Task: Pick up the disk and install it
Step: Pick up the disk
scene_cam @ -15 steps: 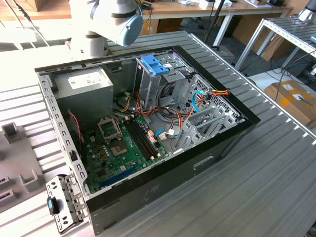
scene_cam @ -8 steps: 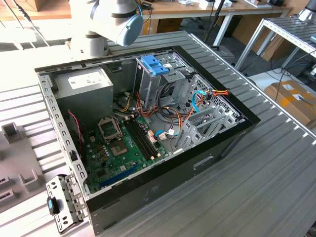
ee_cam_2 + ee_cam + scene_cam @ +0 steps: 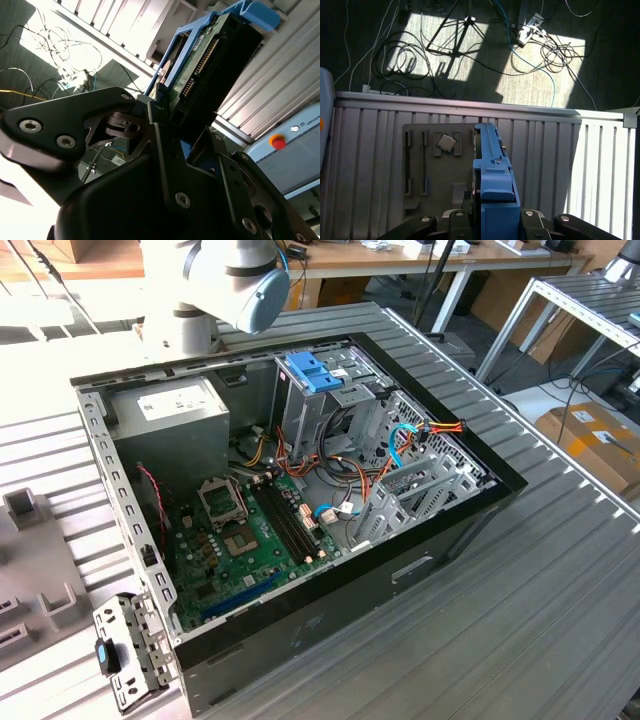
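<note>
Clenched in the gripper (image 3: 167,116), the dark, blue-railed disk (image 3: 222,62) hangs over the slatted table (image 3: 600,165); the second wrist view bares its green board (image 3: 189,67) and pins, the first wrist view its blue rail (image 3: 492,170) edge-on.

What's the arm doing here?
The robot arm has its jaws shut on the flat dark hard drive in bright blue plastic rails, seen in both wrist views. It is held clear of the ribbed metal table, a grey slotted tray beyond it. The open black computer case stands in the exterior view; the drive is not in it yet.
</note>
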Robot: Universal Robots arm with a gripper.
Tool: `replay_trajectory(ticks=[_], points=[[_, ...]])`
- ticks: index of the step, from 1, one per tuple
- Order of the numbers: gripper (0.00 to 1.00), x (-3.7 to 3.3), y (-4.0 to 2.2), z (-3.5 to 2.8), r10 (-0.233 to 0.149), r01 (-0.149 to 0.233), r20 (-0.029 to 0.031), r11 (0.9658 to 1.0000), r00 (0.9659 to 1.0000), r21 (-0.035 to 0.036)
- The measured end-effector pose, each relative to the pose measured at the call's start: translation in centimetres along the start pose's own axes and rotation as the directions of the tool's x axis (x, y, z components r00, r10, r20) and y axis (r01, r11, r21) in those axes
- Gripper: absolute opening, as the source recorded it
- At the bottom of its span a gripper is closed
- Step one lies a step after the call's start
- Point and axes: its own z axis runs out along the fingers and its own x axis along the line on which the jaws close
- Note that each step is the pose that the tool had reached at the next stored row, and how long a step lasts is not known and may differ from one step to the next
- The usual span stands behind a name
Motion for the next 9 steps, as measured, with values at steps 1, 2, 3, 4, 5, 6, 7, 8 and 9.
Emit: replay_trajectory(ticks=[1, 2, 3, 4, 5, 6, 7, 8, 9], points=[[0.37, 0.01, -0.02, 0.00, 0.000, 0.000, 0.0000, 1.0000, 1.0000, 0.0001], [0.37, 0.03, -0.03, 0.00, 0.000, 0.000, 0.0000, 1.0000, 1.0000, 0.0001], [0.37, 0.04, -0.05, 0.00, 0.000, 0.000, 0.0000, 1.0000, 1.0000, 0.0000], [0.37, 0.05, -0.06, -0.01, 0.000, 0.000, 0.0000, 1.0000, 1.0000, 0.0000], [0.37, 0.06, -0.07, -0.01, 0.000, 0.000, 0.0000, 1.0000, 1.0000, 0.0000], [0.37, 0.08, -0.09, -0.01, 0.000, 0.000, 0.0001, 1.0000, 1.0000, 0.0001], [0.37, 0.09, -0.10, -0.01, 0.000, 0.000, 0.0001, 1.0000, 1.0000, 0.0001], [0.37, 0.11, -0.11, -0.01, 0.000, 0.000, 0.0001, 1.0000, 1.0000, 0.0001], [0.37, 0.12, -0.13, -0.01, 0.000, 0.000, 0.0001, 1.0000, 1.0000, 0.0000]])
